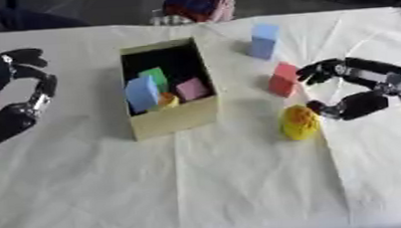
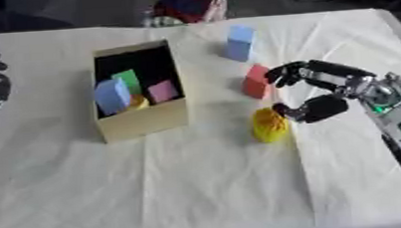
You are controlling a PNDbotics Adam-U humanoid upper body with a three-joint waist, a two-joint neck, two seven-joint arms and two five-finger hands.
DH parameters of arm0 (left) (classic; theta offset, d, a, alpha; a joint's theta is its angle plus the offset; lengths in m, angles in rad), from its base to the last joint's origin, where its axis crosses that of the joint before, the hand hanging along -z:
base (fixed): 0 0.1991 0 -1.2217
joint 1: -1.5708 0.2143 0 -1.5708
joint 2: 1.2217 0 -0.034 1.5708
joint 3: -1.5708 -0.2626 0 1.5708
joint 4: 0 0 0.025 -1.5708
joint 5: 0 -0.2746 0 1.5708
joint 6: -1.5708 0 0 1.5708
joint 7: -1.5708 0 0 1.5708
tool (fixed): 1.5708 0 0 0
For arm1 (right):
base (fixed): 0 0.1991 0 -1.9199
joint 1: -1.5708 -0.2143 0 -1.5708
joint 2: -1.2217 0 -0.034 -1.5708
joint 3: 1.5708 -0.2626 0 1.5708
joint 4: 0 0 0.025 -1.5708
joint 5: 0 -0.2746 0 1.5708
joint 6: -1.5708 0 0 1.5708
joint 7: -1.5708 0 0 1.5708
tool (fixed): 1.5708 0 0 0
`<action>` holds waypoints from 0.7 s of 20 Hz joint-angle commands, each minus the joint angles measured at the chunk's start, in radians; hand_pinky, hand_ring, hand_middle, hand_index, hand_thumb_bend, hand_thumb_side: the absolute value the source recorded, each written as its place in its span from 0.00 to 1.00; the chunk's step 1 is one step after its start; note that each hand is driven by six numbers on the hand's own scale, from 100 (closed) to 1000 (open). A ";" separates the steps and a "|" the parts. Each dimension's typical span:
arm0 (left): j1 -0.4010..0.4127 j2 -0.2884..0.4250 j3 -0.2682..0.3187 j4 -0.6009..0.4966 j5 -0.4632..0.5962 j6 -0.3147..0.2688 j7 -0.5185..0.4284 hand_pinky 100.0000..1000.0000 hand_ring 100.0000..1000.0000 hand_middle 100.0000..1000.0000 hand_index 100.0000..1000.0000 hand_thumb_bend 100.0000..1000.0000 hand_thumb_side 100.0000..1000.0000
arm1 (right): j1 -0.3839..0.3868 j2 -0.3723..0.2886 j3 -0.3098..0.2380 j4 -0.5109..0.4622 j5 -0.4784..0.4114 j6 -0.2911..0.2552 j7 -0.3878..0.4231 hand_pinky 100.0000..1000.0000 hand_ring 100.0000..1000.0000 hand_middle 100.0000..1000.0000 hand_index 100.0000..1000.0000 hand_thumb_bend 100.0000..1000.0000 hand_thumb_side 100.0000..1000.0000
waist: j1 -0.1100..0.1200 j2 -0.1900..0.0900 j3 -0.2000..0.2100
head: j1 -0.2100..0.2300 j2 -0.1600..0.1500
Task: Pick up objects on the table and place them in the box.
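Note:
An open tan cardboard box [image 1: 176, 118] stands left of centre on the table. Inside it are a blue block [image 1: 142, 93], a green block [image 1: 156, 78], a pink block [image 1: 191, 88] and a small yellow-orange piece [image 1: 168, 101]. To its right, a light blue block [image 1: 265, 40] stands upright, with a red block [image 1: 283, 79] and a yellow rounded object [image 1: 299, 122] nearer. My right hand [image 2: 351, 89] is open, its fingers reaching at the red block and its thumb beside the yellow object. My left hand [image 1: 15, 92] hovers open at the left edge, holding nothing.
A cream cloth [image 1: 200, 186] with creases covers the table. A dark red, blue and pink bundle [image 1: 199, 6] lies at the far edge, behind the box. The cloth in front of the box and the blocks is bare.

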 commanded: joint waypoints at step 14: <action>-0.002 -0.011 0.012 -0.014 -0.020 0.008 -0.015 0.81 0.63 0.64 0.83 0.18 0.54 | -0.054 0.012 0.025 0.019 0.286 -0.107 0.048 0.82 0.75 0.61 0.75 0.09 0.09 | -0.005 -0.032 0.003 | -0.003 0.004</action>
